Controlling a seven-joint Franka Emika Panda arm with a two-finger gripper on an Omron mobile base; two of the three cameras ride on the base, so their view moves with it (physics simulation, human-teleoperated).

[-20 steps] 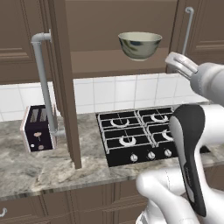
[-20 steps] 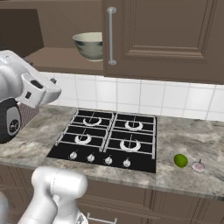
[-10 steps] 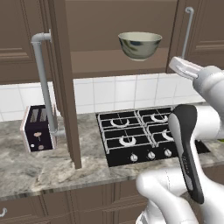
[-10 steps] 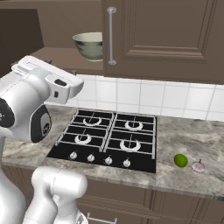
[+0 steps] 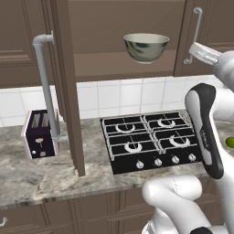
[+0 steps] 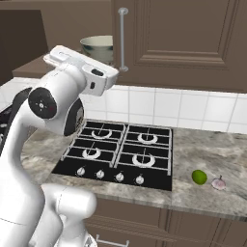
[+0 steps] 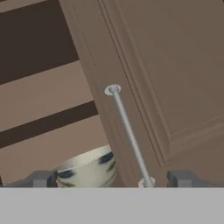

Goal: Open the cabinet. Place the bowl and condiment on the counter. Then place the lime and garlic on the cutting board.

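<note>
Swinging my two-finger gripper (image 7: 111, 179) up over the last second, tips spread wide and empty, I brought it before the closed right door's grey bar handle (image 7: 129, 135). The mottled grey-green ceramic bowl (image 5: 146, 46) sat just left of that handle, on the dark brown wall cabinet (image 5: 114, 39) shelf, its left door already open.

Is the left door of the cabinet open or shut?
Open: the left door stands edge-on, swung out over the counter, exposing the bowl.

Even, soft rendered light with no glare. The cabinet (image 5: 119, 41) interior above the bowl (image 5: 146, 47) lies in dim shadow. Edges stay sharp, slightly pixelated; no blur or distortion.
</note>
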